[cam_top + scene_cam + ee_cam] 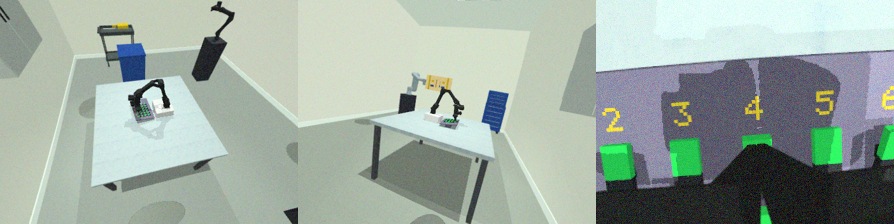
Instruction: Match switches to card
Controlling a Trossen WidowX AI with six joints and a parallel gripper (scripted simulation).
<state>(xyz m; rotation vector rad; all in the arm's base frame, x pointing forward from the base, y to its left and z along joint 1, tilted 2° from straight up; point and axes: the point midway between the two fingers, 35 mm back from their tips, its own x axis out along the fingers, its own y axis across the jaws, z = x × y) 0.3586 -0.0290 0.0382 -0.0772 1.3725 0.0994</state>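
Note:
The purple-grey switch panel lies on the table, with green and dark switches in a grid. My gripper is shut, pointing down low over the panel's far row. In the wrist view its dark tips cover most of the switch under the number 4; only a strip of its green half shows. Contact cannot be told. Green halves show under 2, 3, 5 and 6. The nearer rows are mostly hidden in the wrist view. I cannot make out the card.
The white base block under the arm stands beside the panel on the pale table. A blue cabinet and a dark pedestal with another arm stand off the table.

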